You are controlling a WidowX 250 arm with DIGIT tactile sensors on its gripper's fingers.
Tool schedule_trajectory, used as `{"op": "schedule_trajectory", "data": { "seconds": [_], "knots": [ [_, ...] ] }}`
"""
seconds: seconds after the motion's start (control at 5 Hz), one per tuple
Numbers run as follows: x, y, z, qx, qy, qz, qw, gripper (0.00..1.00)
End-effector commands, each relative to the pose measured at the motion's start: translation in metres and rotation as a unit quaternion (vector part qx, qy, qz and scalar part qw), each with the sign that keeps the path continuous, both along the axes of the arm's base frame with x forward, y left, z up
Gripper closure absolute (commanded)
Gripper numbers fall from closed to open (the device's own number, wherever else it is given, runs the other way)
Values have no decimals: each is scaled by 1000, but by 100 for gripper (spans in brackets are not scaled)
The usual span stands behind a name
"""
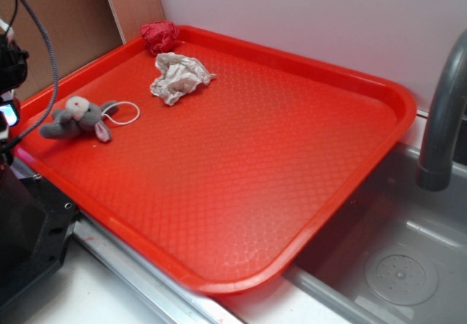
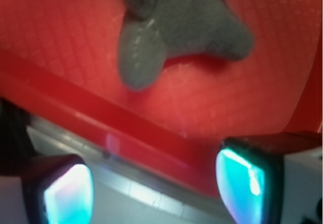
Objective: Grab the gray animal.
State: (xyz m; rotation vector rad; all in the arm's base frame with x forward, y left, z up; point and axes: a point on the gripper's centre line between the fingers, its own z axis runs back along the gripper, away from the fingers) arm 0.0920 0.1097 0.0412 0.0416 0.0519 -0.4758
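Gray plush, the bunny (image 1: 79, 117) is lying near the red tray's (image 1: 394, 130) left edge while the end effector (image 2: 154, 186) is hovering released just outside the rim, seemingly approaching, needing to advance and descend before clenching.

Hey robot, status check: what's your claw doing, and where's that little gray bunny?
Claw open, empty, hovering over the tray's near rim. Gray animal lying on the tray near its left edge, not yet grasped. Rag and red cloth ball farther back, not in the way.
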Motion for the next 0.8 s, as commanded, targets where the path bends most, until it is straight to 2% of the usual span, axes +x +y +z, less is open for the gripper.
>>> {"op": "schedule_trajectory", "data": {
  "seconds": [0.0, 0.2, 0.6],
  "knots": [
    [7, 5, 6, 12, -13, 0, 1000, 0],
    [21, 12, 45, -4, -29, -3, 1000, 0],
    [51, -3, 49, 4, -34, -44, 998, 0]
  ]
}}
